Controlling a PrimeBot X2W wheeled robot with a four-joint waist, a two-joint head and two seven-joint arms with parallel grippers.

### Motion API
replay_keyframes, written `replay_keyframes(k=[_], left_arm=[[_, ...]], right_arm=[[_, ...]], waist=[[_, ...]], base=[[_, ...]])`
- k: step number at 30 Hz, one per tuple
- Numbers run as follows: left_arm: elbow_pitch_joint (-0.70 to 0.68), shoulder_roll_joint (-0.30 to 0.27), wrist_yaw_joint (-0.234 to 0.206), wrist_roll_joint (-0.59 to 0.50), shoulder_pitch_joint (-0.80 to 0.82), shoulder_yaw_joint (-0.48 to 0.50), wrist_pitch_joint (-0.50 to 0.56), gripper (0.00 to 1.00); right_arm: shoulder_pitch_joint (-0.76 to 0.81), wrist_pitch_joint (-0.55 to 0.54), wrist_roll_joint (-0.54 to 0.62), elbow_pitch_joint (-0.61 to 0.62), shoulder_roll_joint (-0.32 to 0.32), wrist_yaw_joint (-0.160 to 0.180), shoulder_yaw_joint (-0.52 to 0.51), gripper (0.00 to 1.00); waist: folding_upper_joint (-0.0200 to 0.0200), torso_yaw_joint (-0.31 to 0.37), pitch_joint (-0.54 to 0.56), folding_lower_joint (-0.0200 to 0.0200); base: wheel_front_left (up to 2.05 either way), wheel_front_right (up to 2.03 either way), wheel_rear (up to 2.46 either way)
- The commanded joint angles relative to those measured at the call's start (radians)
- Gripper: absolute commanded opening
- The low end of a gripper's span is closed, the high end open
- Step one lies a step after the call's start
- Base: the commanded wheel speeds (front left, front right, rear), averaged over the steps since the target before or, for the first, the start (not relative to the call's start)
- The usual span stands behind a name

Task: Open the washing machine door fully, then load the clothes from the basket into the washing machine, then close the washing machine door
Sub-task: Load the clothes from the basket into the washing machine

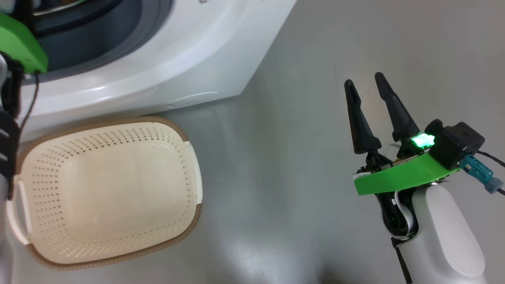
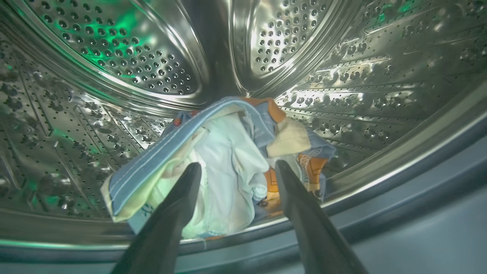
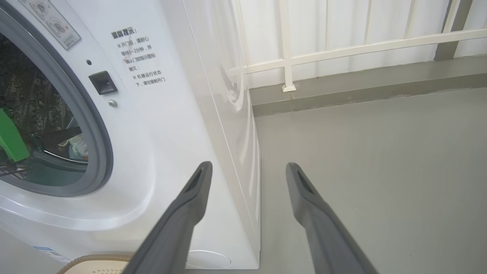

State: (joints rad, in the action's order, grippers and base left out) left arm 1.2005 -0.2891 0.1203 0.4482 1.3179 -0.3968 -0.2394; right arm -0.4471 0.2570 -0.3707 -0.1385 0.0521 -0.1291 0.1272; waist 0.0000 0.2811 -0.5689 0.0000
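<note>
The clothes (image 2: 228, 152), a light blue and cream bundle with orange prints, lie on the bottom of the steel drum (image 2: 125, 49), close to its front lip. My left gripper (image 2: 236, 164) is inside the drum, open, with its fingers spread just in front of the bundle and gripping nothing. The basket (image 1: 106, 189) stands empty on the floor in front of the washing machine (image 1: 177, 67). My right gripper (image 1: 364, 79) hangs open over the floor to the right of the washer, holding nothing. The washing machine door is out of view.
The left arm's green wrist mount (image 1: 19, 43) reaches into the washer opening, ringed by the grey gasket (image 3: 97, 125). Bare grey floor (image 1: 284, 157) spreads to the right of the basket. A white railing (image 3: 342, 49) stands behind the washer's right side.
</note>
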Motion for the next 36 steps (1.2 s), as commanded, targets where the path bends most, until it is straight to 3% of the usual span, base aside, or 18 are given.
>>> replay_keyframes(k=[1, 7, 15, 25, 36], left_arm=[[-0.040, -0.034, 0.003, 0.011, -0.025, 0.013, -0.013, 1.00], [-0.166, -0.048, -0.003, 0.023, -0.115, 0.030, -0.021, 1.00], [-0.484, -0.087, -0.050, 0.034, -0.354, 0.100, -0.022, 1.00], [-0.870, -0.124, -0.148, 0.045, -0.719, 0.174, -0.022, 1.00], [-1.068, -0.086, -0.220, 0.061, -0.958, 0.202, -0.022, 1.00]], right_arm=[[0.036, 0.005, 0.009, 0.021, -0.002, -0.002, 0.012, 1.00], [0.048, 0.005, 0.013, 0.022, -0.002, -0.002, 0.005, 1.00], [0.060, 0.005, 0.020, 0.012, -0.002, -0.002, -0.005, 1.00], [0.079, 0.005, 0.041, -0.008, 0.000, -0.002, -0.006, 1.00], [0.119, 0.005, 0.039, -0.029, 0.025, -0.002, 0.002, 1.00]], waist=[[0.0000, -0.014, 0.013, 0.0000], [0.0000, -0.030, 0.024, 0.0000], [0.0000, -0.044, 0.072, 0.0000], [0.0000, -0.073, 0.163, 0.0000], [0.0000, -0.118, 0.281, 0.0000]], base=[[0.00, 0.00, 0.00], [0.00, 0.00, 0.00], [0.00, 0.00, 0.00], [0.00, 0.00, 0.00], [0.00, 0.00, 0.00]])
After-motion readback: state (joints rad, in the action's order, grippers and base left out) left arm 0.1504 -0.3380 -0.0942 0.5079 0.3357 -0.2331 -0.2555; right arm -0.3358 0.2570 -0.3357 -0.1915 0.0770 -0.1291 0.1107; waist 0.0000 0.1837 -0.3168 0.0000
